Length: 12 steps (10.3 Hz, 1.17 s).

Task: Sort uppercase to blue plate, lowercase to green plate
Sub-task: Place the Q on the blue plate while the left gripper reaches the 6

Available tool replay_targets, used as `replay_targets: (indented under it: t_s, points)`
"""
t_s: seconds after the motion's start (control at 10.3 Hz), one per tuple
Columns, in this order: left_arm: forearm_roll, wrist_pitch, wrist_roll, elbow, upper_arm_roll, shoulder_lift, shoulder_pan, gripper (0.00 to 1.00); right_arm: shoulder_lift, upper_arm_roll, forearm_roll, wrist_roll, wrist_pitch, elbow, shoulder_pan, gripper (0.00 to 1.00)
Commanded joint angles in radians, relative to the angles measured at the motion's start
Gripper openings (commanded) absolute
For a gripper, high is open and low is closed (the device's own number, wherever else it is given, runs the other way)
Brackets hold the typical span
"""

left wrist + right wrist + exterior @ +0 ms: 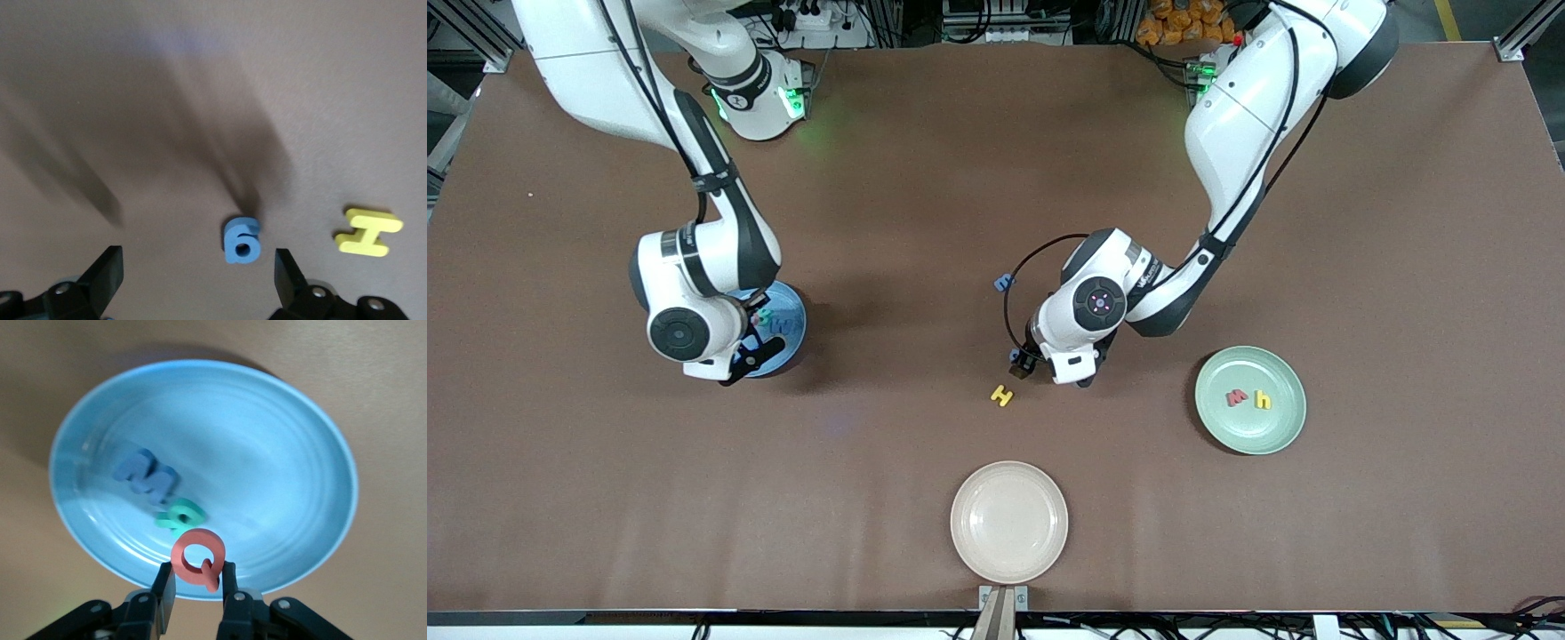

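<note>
My right gripper (198, 579) is shut on the red round capital letter (198, 559) and holds it over the rim of the blue plate (280, 473). The blue W (147, 475) and the teal R (180, 515) lie in that plate (793, 302). My left gripper (198, 277) is open, low over the table, with the blue g (241, 240) on the table between its fingers. The yellow H (368, 232) lies beside it (1002, 395). The green plate (1250, 436) holds the red w (1237, 397) and the yellow h (1263, 401). A blue m-like letter (1004, 283) lies farther from the front camera than the left hand (1083, 380).
A cream plate (1009, 522) stands at the table's front edge, nearer to the front camera than the yellow H. The right arm's hand (694, 333) covers part of the blue plate in the front view.
</note>
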Motion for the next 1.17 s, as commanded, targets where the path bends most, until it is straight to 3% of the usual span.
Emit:
replay_targets:
  t_s: [0.0,0.1,0.19,0.29,0.58,1.07]
  points:
    - [-0.030,0.002,0.018,0.023,0.008,0.012,-0.018,1.00,0.011,-0.018,0.012,-0.059,0.036,-0.009,0.006,0.33]
    - [-0.032,0.002,-0.005,0.028,0.008,0.012,-0.019,1.00,0.017,-0.020,0.012,-0.078,0.042,-0.009,0.004,0.35]
    - [-0.032,0.011,-0.096,0.034,0.017,0.014,-0.036,1.00,0.020,-0.026,0.012,-0.091,0.045,-0.007,0.001,0.44]
    - [-0.030,0.032,-0.195,0.037,0.040,0.012,-0.056,1.00,0.021,-0.026,0.012,-0.091,0.045,-0.007,0.001,0.63]
    - [-0.030,0.068,-0.349,0.057,0.169,0.012,-0.163,1.00,0.021,-0.026,0.015,-0.082,0.044,-0.006,0.003,0.81]
    - [-0.024,0.085,-0.338,0.057,0.189,0.028,-0.185,1.00,-0.020,0.014,0.088,0.165,-0.014,-0.004,0.023,0.82]
